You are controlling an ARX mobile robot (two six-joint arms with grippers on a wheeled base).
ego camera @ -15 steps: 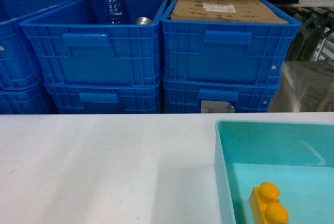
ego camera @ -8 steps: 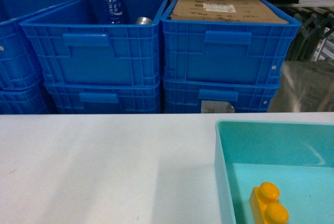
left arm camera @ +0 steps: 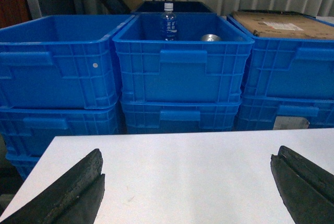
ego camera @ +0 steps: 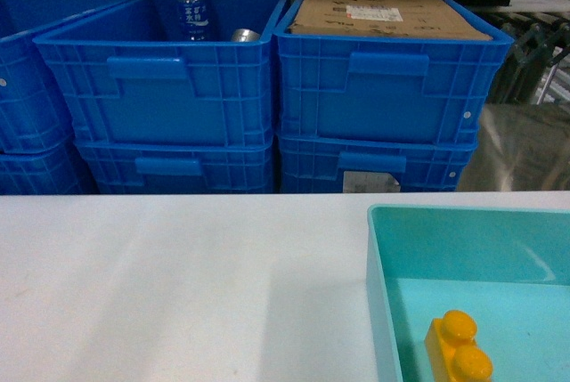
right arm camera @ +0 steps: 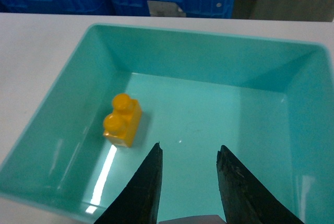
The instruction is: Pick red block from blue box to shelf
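A white tabletop (ego camera: 178, 284) fills the near part of the head view, matte and bare on its left half, with faint scuffs. At its near right corner sits a teal tray (ego camera: 381, 293), its glossy floor catching a streak of light; a yellow two-stud block (ego camera: 459, 351) lies inside near the tray's left wall. No red block shows in any view.

Beyond the tabletop's far edge stand stacked blue crates (ego camera: 160, 97). The upper left one is open and holds a clear water bottle (ego camera: 191, 8) and a metal can (ego camera: 245, 36); the upper right crate (ego camera: 392, 88) carries a flat cardboard box (ego camera: 383, 15). Pale corrugated wall panels run behind them, and shiny metal framing (ego camera: 534, 61) shows at far right.

The left tool (left arm camera: 188, 182) hangs over the bare tabletop with its dark fingers (left arm camera: 73, 192) spread wide, holding nothing. The right tool (right arm camera: 189, 177) hangs above the tray's floor, fingers closed on something with a rounded grey edge, just right of the yellow block.
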